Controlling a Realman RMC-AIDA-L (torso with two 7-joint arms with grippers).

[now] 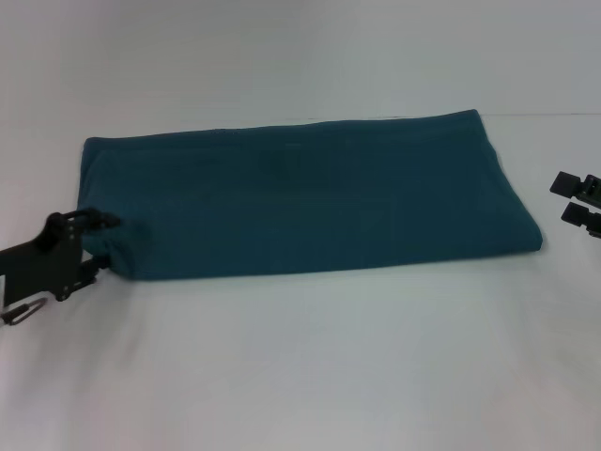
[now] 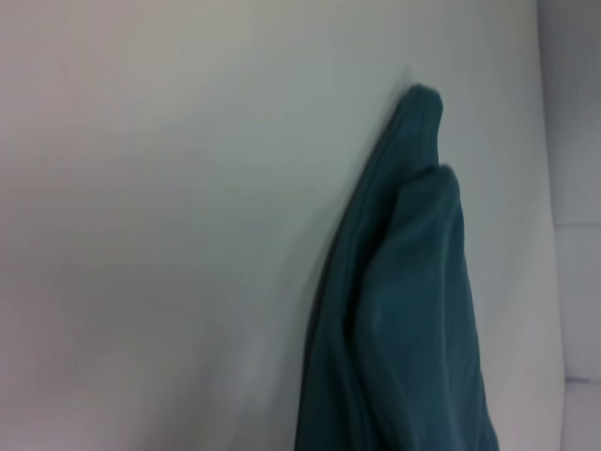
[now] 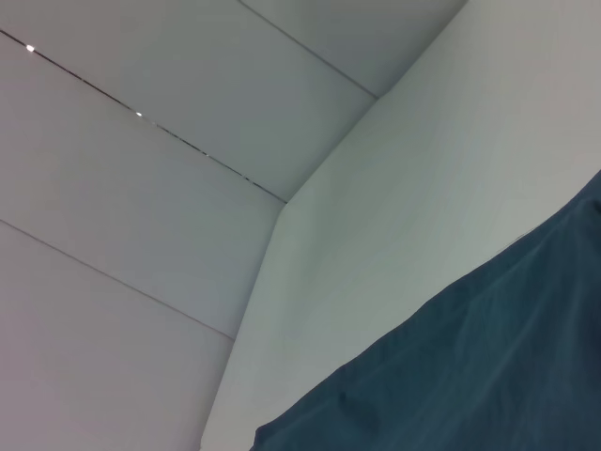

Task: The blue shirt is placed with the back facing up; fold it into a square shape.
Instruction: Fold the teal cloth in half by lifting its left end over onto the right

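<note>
The blue shirt (image 1: 310, 197) lies folded into a long, flat rectangle across the middle of the white table (image 1: 300, 366), plain side up. My left gripper (image 1: 97, 246) is at the shirt's near left corner, touching the slightly puckered cloth there. The left wrist view shows a raised ridge of the blue shirt (image 2: 404, 310) running along the table. My right gripper (image 1: 575, 199) hovers just off the shirt's right end, open, with nothing between its fingers. In the right wrist view the blue shirt (image 3: 470, 376) fills the lower corner.
A pale wall (image 1: 300, 47) rises behind the table's far edge. Wall panels with seams (image 3: 141, 188) show in the right wrist view. White table surface stretches in front of the shirt.
</note>
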